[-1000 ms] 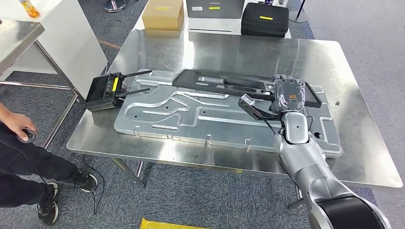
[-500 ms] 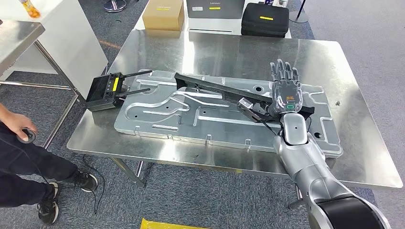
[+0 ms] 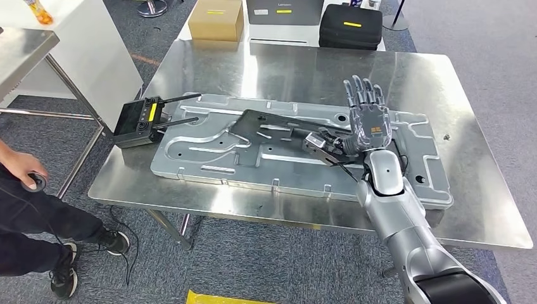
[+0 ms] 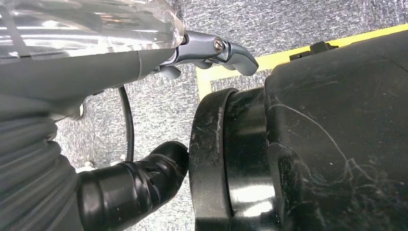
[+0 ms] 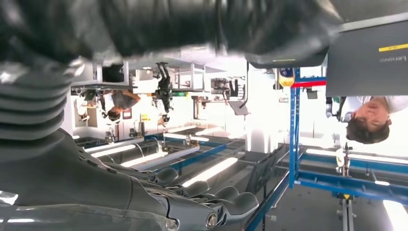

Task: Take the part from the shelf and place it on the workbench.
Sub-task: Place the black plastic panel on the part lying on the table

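Head view: yellow-labelled black case (image 3: 351, 26) behind workbench (image 3: 481, 196)

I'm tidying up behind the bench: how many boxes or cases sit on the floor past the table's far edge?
0 on the floor; 3 on a white table: a cardboard box leftmost, a grey box in the middle, a black case rightmost. Others may be hidden.

bare steel is left along the workbench (image 3: 304, 69) far edge; the middle of the left edge is blocked by a controller (image 3: 140, 121).

long black part (image 3: 278, 123), flat on workbench (image 3: 443, 82)
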Robot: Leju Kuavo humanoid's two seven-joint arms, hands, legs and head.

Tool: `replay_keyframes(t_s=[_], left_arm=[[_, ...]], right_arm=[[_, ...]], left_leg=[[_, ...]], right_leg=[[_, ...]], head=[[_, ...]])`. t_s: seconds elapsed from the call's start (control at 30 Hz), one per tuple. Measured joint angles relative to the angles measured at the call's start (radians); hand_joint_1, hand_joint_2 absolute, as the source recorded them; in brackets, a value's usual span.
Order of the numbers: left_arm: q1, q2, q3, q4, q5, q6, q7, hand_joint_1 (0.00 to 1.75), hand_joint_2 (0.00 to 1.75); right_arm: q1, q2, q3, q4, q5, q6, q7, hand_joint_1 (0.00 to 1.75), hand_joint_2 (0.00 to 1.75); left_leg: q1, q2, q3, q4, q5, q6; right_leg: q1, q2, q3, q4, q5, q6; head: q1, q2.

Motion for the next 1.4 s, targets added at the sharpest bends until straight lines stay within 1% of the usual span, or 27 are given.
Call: replay_keyframes(t_s=[0.1, 0.23, 0.33, 0.43, 0.53, 0.57, 0.63, 0.73, 0.83, 0.9, 0.93, 0.97, 1.03, 1.07, 1.1, 1.13, 1.17, 1.2, 1.23, 1.3, 1.4], left_arm=[[0.001, 0.000, 0.000, 0.000, 0.000, 0.005, 0.002, 0.00, 0.00], [0.003, 0.000, 0.001, 0.000, 0.002, 0.019, 0.008, 0.00, 0.00], [0.004, 0.000, 0.003, 0.000, 0.004, 0.028, 0.014, 0.00, 0.00], [0.008, 0.000, 0.008, 0.000, 0.005, 0.039, 0.015, 0.00, 0.00], [0.011, 0.000, 0.017, 0.000, 0.006, 0.045, 0.013, 0.00, 0.00], [0.011, 0.000, 0.018, 0.000, 0.006, 0.047, 0.013, 0.00, 0.00], [0.011, 0.000, 0.019, 0.000, 0.006, 0.047, 0.013, 0.00, 0.00], [0.011, 0.000, 0.019, 0.000, 0.006, 0.046, 0.013, 0.00, 0.00], [0.011, 0.000, 0.019, 0.000, 0.005, 0.046, 0.013, 0.00, 0.00], [0.011, -0.001, 0.019, 0.000, 0.004, 0.046, 0.014, 0.00, 0.00], [0.011, -0.001, 0.018, 0.000, 0.004, 0.046, 0.014, 0.00, 0.00], [0.011, -0.001, 0.018, 0.000, 0.004, 0.047, 0.015, 0.00, 0.00], [0.011, -0.001, 0.016, 0.000, 0.003, 0.048, 0.016, 0.00, 0.00], [0.011, -0.001, 0.015, 0.000, 0.003, 0.049, 0.016, 0.00, 0.00], [0.010, -0.001, 0.013, 0.000, 0.002, 0.050, 0.016, 0.00, 0.00], [0.010, -0.001, 0.011, 0.000, 0.002, 0.052, 0.017, 0.00, 0.00], [0.010, -0.001, 0.009, 0.000, 0.002, 0.055, 0.019, 0.00, 0.00], [0.010, -0.001, 0.006, 0.000, 0.002, 0.058, 0.022, 0.00, 0.00], [0.010, -0.002, 0.004, 0.000, 0.002, 0.061, 0.024, 0.00, 0.00], [0.010, -0.003, 0.000, 0.000, 0.002, 0.068, 0.030, 0.00, 0.00], [0.010, -0.004, -0.002, 0.000, 0.002, 0.075, 0.036, 0.00, 0.00]], right_arm=[[0.021, -0.001, 0.019, -0.054, 0.001, 0.036, 0.008, 0.00, 0.00], [0.073, -0.022, 0.074, -0.194, -0.023, 0.146, 0.042, 0.00, 0.00], [0.104, -0.061, 0.118, -0.296, -0.063, 0.232, 0.051, 0.00, 0.00], [0.120, -0.117, 0.158, -0.379, -0.104, 0.310, 0.048, 0.00, 0.00], [0.127, -0.165, 0.185, -0.437, -0.138, 0.340, 0.041, 0.00, 0.00], [0.131, -0.176, 0.189, -0.451, -0.147, 0.336, 0.038, 0.00, 0.00], [0.146, -0.189, 0.193, -0.480, -0.161, 0.289, 0.028, 0.00, 0.00], [0.185, -0.192, 0.193, -0.527, -0.167, 0.164, 0.002, 0.00, 0.00], [0.228, -0.191, 0.193, -0.574, -0.174, 0.073, -0.021, 0.00, 0.00], [0.263, -0.180, 0.184, -0.612, -0.188, -0.007, -0.068, 0.00, 0.00], [0.287, -0.168, 0.169, -0.641, -0.200, -0.048, -0.116, 0.00, 0.44], [0.315, -0.147, 0.145, -0.675, -0.217, -0.079, -0.185, 0.00, 0.87], [0.380, -0.080, 0.068, -0.752, -0.278, -0.105, -0.376, 0.00, 1.75], [0.412, -0.039, 0.022, -0.787, -0.324, -0.109, -0.476, 0.00, 1.75], [0.443, 0.003, -0.024, -0.820, -0.385, -0.111, -0.565, 0.00, 1.31], [0.470, 0.040, -0.067, -0.847, -0.452, -0.113, -0.632, 0.00, 0.87], [0.495, 0.069, -0.102, -0.867, -0.514, -0.114, -0.671, 0.00, 0.44], [0.517, 0.093, -0.131, -0.884, -0.572, -0.115, -0.691, 0.00, 0.00], [0.537, 0.108, -0.151, -0.895, -0.620, -0.115, -0.692, 0.00, 0.00], [0.572, 0.120, -0.172, -0.904, -0.712, -0.116, -0.661, 0.00, 0.00], [0.609, 0.115, -0.175, -0.896, -0.859, -0.115, -0.591, 0.00, 0.00]], left_leg=[[0.000, 0.000, 0.000, 0.000, 0.000, 0.000], [0.000, 0.000, 0.001, 0.000, 0.000, 0.000], [0.000, 0.000, 0.001, 0.000, 0.000, 0.000], [0.000, 0.000, 0.000, 0.000, 0.000, 0.000], [-0.001, 0.000, 0.000, 0.000, 0.000, 0.000], [-0.001, 0.000, 0.000, 0.000, 0.000, 0.001], [-0.001, 0.000, 0.000, 0.000, -0.001, 0.001], [-0.001, 0.000, 0.001, 0.000, -0.001, 0.001], [-0.001, 0.000, 0.001, 0.000, -0.002, 0.000], [-0.001, -0.001, 0.001, 0.000, -0.002, 0.000], [-0.001, -0.001, 0.001, 0.000, -0.002, 0.000], [-0.001, -0.001, 0.001, -0.001, -0.002, 0.000], [0.000, -0.001, 0.001, -0.001, -0.002, 0.000], [0.000, -0.001, 0.002, -0.001, -0.002, 0.000], [0.000, -0.001, 0.002, -0.001, -0.002, 0.000], [0.000, -0.002, 0.002, -0.002, -0.002, 0.000], [0.000, -0.002, 0.002, -0.002, -0.002, 0.000], [0.000, -0.002, 0.002, -0.002, -0.002, 0.000], [-0.001, -0.002, 0.003, -0.002, -0.002, 0.000], [-0.002, -0.001, 0.004, -0.001, -0.003, 0.000], [-0.004, -0.001, 0.005, -0.001, -0.004, 0.001]], right_leg=[[0.000, 0.000, 0.000, 0.000, 0.000, 0.000], [0.000, 0.000, 0.000, 0.000, 0.000, 0.000], [0.000, 0.000, 0.000, -0.001, 0.000, 0.000], [-0.001, 0.000, 0.001, -0.001, 0.000, 0.001], [-0.001, 0.000, 0.001, -0.001, 0.000, 0.001], [-0.001, 0.000, 0.001, -0.001, 0.000, 0.001], [-0.001, 0.000, 0.001, -0.001, 0.000, 0.001], [-0.001, 0.000, 0.001, -0.001, -0.001, 0.001], [-0.001, 0.000, 0.001, -0.001, -0.001, 0.001], [0.000, -0.001, 0.001, -0.001, -0.001, 0.001], [0.000, -0.001, 0.001, -0.001, -0.002, 0.001], [0.000, -0.001, 0.001, -0.001, -0.002, 0.001], [0.000, -0.001, 0.001, -0.001, -0.002, 0.001], [0.000, -0.001, 0.001, -0.001, -0.002, 0.001], [0.000, -0.001, 0.002, -0.001, -0.003, 0.001], [0.000, -0.002, 0.002, -0.001, -0.003, 0.001], [0.000, -0.002, 0.002, -0.001, -0.003, 0.001], [0.000, -0.002, 0.003, -0.001, -0.003, 0.001], [0.000, -0.002, 0.004, -0.001, -0.003, 0.002], [-0.002, -0.002, 0.005, -0.002, -0.003, 0.002], [-0.005, -0.002, 0.006, -0.002, -0.002, 0.004]], head=[[0.000, 0.000], [0.000, 0.000], [0.000, 0.000], [0.000, 0.000], [0.000, 0.000], [0.000, 0.000], [0.000, 0.000], [0.000, 0.000], [0.000, 0.000], [0.000, 0.000], [0.000, 0.000], [0.000, 0.000], [0.000, 0.000], [0.000, 0.000], [0.000, 0.000], [0.000, 0.000], [0.000, 0.000], [0.000, 0.000], [0.000, 0.000], [0.000, 0.000], [0.000, 0.000]])
